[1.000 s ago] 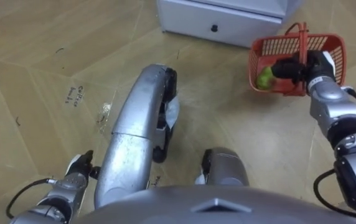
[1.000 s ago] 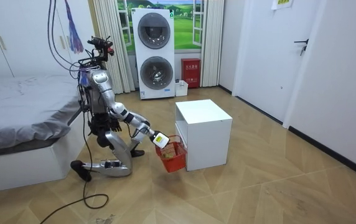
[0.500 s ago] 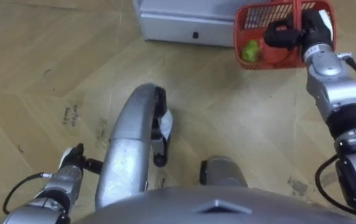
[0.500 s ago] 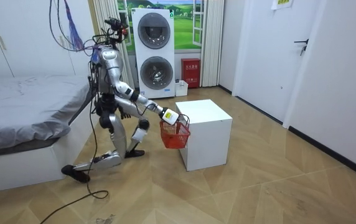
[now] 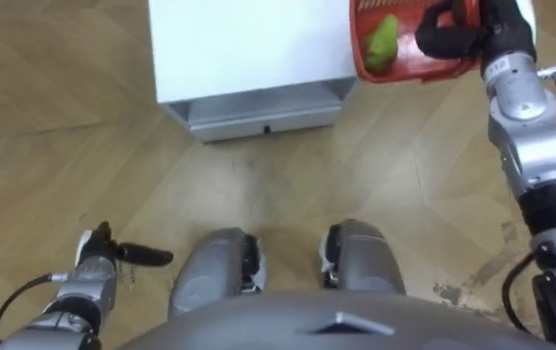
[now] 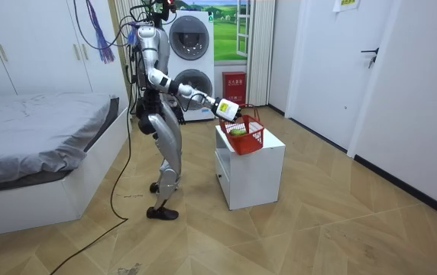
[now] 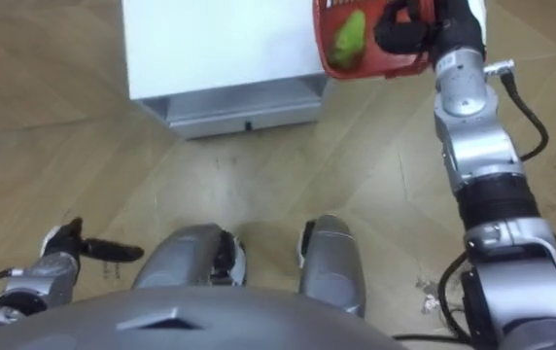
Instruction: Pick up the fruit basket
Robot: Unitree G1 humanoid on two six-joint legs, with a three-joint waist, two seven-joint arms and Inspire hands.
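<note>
The red plastic fruit basket (image 5: 395, 66) hangs gripped in the curled right hand (image 5: 461, 34) over the white cabinet (image 5: 249, 49), well apart from the straight-fingered left hand (image 5: 113, 256).

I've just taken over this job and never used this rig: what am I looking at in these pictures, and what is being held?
This is a humanoid robot on two legs. Two pictures come from cameras in its head, looking down; the third from a camera standing in the room. The robot stands before a white cabinet with a drawer. Its right hand is curled round the handle of the red fruit basket, held over the cabinet's edge, a green fruit inside. Its left hand hangs open at its side, holding nothing.
</note>
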